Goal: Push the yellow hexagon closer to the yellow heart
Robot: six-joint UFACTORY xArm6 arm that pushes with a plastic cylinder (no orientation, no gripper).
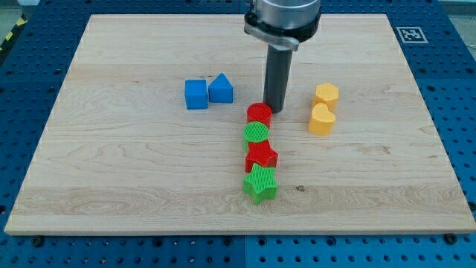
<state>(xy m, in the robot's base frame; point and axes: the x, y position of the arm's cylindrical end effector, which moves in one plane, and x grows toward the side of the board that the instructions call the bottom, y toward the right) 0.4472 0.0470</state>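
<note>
The yellow hexagon (326, 94) sits on the wooden board toward the view's right. The yellow heart (321, 120) lies just below it, touching or nearly touching. My tip (277, 110) is down on the board, left of both yellow blocks by about a block's width and right beside the upper right of the red round block (259, 114).
A column runs down from the red round block: green round block (256, 133), red star (261, 155), green star (260, 183). A blue cube (195, 94) and blue triangular block (221, 88) sit at the left. The board's edge (238, 232) is at the bottom.
</note>
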